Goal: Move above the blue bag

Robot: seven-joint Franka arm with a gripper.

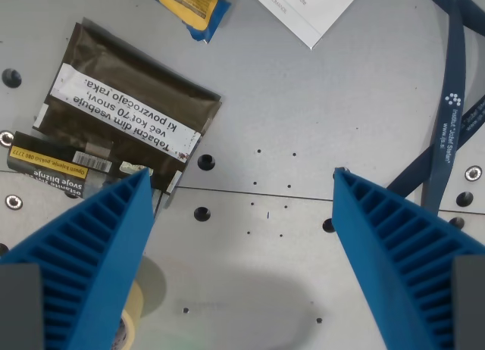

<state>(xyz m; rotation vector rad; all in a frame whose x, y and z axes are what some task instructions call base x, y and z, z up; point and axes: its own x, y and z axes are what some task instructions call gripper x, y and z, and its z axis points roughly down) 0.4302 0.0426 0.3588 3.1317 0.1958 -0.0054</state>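
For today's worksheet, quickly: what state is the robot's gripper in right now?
Gripper: open, its ribbed blue fingers spread wide, holding nothing.

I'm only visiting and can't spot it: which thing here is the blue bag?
Start at the big dark brown pouch with the white label, on the wrist view's left. Look above it, to the top edge: the blue bag lies there, partly cut off. Only it has a yellow panel on blue wrapping.

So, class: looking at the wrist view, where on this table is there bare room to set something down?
Bare table lies between the brown pouch, white card and lanyard, and between the open gripper fingers. The view's left is crowded: pouch, blue bag, tape roll.
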